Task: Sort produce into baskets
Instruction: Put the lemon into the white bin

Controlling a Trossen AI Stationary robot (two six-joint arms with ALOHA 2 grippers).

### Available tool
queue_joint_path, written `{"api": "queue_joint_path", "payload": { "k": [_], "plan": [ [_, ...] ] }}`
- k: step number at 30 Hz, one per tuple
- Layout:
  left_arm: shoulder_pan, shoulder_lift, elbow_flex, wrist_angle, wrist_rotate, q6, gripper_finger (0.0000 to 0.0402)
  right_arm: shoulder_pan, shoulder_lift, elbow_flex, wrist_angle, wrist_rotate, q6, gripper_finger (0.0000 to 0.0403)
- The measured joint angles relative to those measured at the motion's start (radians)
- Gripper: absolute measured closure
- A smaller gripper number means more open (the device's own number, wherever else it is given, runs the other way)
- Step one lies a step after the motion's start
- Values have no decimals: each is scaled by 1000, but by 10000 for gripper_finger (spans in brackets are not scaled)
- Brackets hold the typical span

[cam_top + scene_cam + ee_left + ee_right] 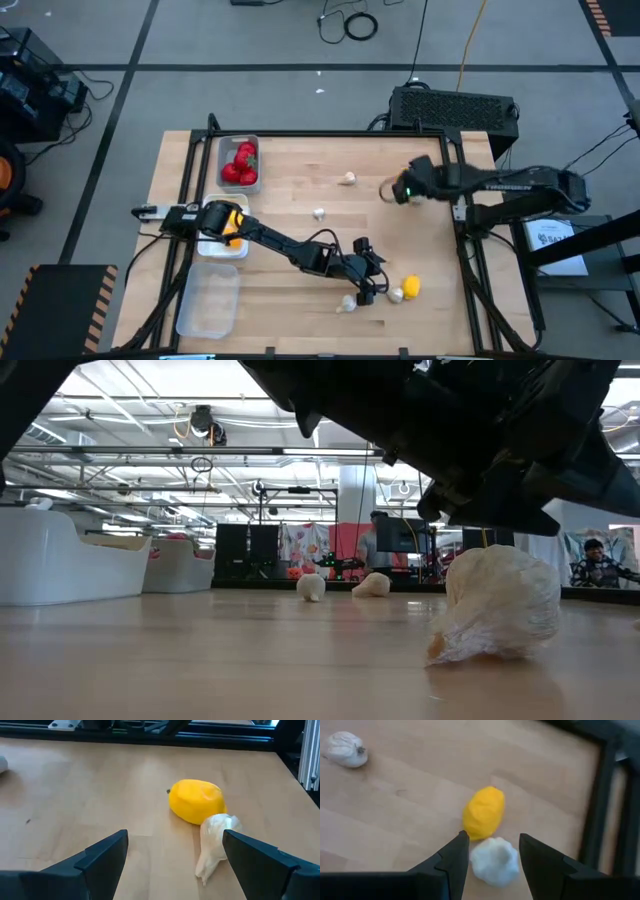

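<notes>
Layout of the table [280, 220], seen from above. Three trays line the left side: the far tray [222, 150] contains the round pieces [241, 167]; the middle tray [212, 246] lies partly under the left arm and contains an oval piece [233, 222]; the near tray [207, 300] sits closest to the front edge. Two bulbs lie apart at centre, one farther back [347, 179], one nearer [319, 213]. Near the front right, a bulb [347, 303] lies left of the left gripper [372, 289]; another bulb [396, 295] touches an oval piece [410, 286] on its right. The right gripper [385, 190] hangs over the table's far right part.
</notes>
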Motion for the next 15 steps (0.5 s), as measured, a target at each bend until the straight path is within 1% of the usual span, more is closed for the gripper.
{"api": "queue_joint_path", "payload": {
  "k": [4, 6, 11, 13, 15],
  "plan": [
    [-1, 0, 0, -23, 0, 0, 70, -178, 33, 0, 113, -194, -188, 239],
    [-2, 0, 0, -40, 1, 0, 70, -237, 55, 0, 150, -251, -262, 239],
    [-4, 0, 0, -81, 1, 0, 70, -331, 121, 0, 200, -269, -379, 230],
    [-4, 0, 0, -82, 1, 0, 70, -355, 151, 0, 218, -273, -419, 220],
    [-4, 0, 0, -82, 1, 0, 70, -377, 185, 0, 226, -302, -438, 206]
  ]
}}
